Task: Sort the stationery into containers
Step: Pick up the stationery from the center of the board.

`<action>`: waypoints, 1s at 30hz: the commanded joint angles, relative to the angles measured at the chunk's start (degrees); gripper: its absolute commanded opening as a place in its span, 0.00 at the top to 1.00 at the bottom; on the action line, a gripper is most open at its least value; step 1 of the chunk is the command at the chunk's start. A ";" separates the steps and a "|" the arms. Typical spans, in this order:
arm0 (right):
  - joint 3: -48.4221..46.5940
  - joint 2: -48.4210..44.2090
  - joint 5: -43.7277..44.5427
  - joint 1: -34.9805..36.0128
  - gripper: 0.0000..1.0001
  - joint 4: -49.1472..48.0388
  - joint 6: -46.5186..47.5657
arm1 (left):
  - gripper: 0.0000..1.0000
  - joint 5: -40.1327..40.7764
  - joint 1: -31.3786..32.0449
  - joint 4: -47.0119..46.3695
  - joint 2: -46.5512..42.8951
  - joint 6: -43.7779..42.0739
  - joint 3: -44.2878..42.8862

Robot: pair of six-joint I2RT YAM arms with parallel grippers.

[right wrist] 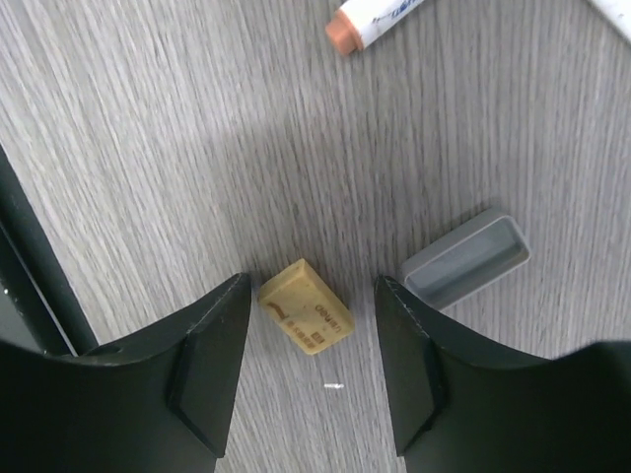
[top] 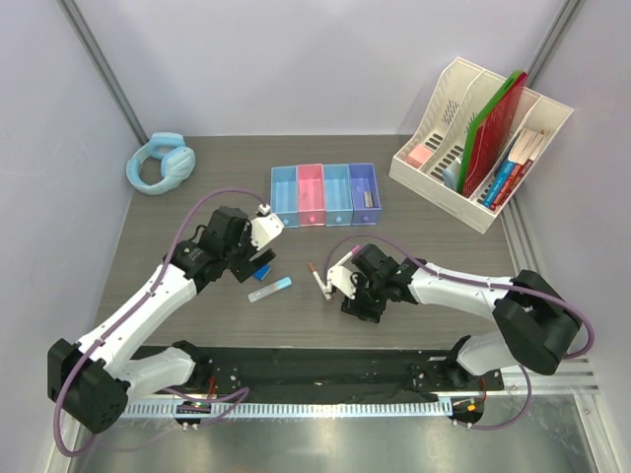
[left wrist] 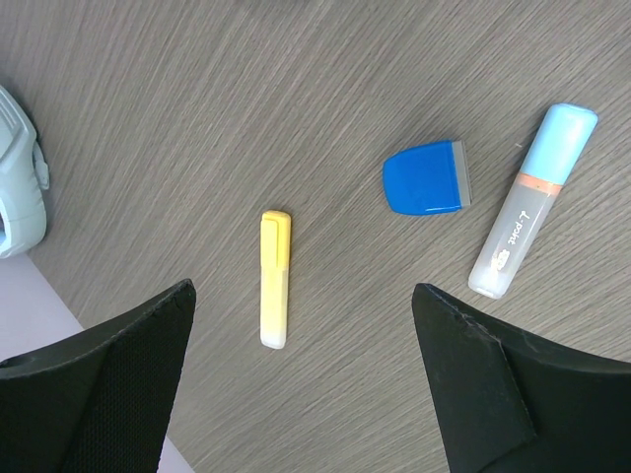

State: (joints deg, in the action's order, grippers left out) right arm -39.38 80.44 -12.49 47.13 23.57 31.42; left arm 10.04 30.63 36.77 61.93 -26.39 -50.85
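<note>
Right hand [right wrist: 314, 301] — around tan eraser [right wrist: 306, 317]

Blue headphones [top: 161, 164] and a cream file organiser [top: 446, 99] sit well apart.

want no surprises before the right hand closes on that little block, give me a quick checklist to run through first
1. Tan block lies between the right hand's fingers, small gaps on both sides: ok
2. Grey piece clear of the grip: cannot tell, its corner sits right at one finger
3. Pen outside the fingers: ok
4. Left hand open, yellow marker lying well below its fingers: ok
5. Containers uncovered, neither arm over them: ok
</note>
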 commanded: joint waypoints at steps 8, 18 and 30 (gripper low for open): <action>0.44 0.32 3.18 0.06 0.48 5.34 2.42 | 0.10 0.15 0.13 0.32 -1.46 -0.24 -0.83; -1.31 -1.34 3.09 0.15 0.87 6.04 1.54 | 0.09 -0.02 0.13 0.58 -1.90 -0.06 -0.65; -13.62 -7.94 15.34 -0.11 0.88 4.06 4.87 | 0.10 -0.11 0.13 -2.32 0.38 0.38 0.93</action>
State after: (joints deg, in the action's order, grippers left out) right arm -48.66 74.00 -8.08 47.13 34.30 33.65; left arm 10.02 30.63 36.88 61.54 -26.13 -50.68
